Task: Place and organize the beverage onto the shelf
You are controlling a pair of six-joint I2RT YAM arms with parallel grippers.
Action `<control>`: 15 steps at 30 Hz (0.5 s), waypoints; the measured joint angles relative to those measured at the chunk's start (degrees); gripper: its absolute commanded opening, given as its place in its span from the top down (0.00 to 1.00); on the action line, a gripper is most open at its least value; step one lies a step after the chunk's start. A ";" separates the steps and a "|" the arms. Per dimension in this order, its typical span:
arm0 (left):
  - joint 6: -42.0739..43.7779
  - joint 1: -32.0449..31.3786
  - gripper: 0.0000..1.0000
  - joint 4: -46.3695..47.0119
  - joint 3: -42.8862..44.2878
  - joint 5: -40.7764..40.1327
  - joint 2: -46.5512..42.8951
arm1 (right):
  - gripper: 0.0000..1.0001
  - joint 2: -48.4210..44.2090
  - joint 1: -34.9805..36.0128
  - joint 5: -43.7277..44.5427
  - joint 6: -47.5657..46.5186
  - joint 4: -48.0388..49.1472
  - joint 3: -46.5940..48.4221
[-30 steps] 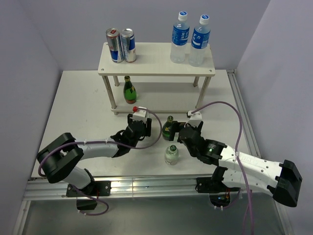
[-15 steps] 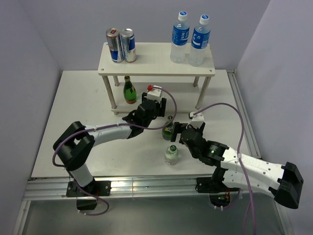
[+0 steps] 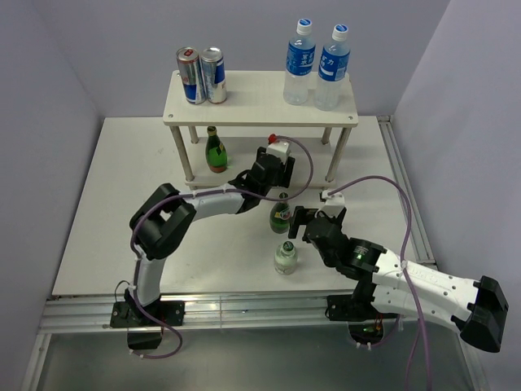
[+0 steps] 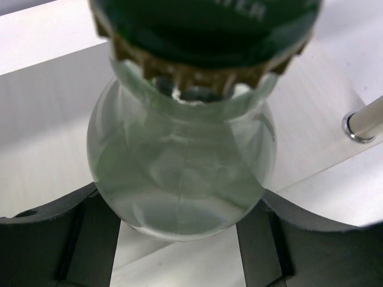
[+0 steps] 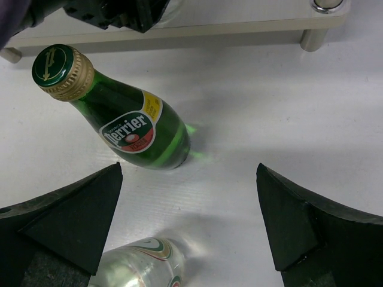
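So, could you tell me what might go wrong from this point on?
1. The left gripper clamps a clear bottle on smooth, rounded glass at the lower tier of the shelf. The bottle could slip, or tip over on release.
2. The right gripper stands open beside the green Perrier bottle, with a second clear bottle close by. Closing in on one could topple the other.

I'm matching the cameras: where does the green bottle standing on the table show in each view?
Top external: green bottle at centre, just in front of the shelf.
Left wrist: not in it; a clear bottle fills the view.
Right wrist: upper left.
Shared landmark: the shelf's lower board, behind it.
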 measured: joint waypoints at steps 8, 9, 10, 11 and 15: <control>-0.48 0.00 0.85 0.09 4.55 1.46 3.82 | 0.00 -0.15 0.00 -0.02 0.00 0.07 -0.70; -0.57 0.00 0.64 0.09 5.05 1.60 4.28 | 0.00 -0.13 0.00 -0.02 0.00 0.07 -0.70; -0.61 0.00 0.57 0.20 5.46 1.60 4.61 | 0.00 -0.11 0.00 -0.02 0.00 0.07 -0.70; -0.61 0.00 0.51 0.31 5.64 1.75 4.76 | 0.00 -0.09 0.00 -0.02 0.00 0.07 -0.70; -0.63 0.00 0.07 0.31 5.64 1.68 4.76 | 0.00 -0.02 0.00 -0.02 0.00 0.24 -0.72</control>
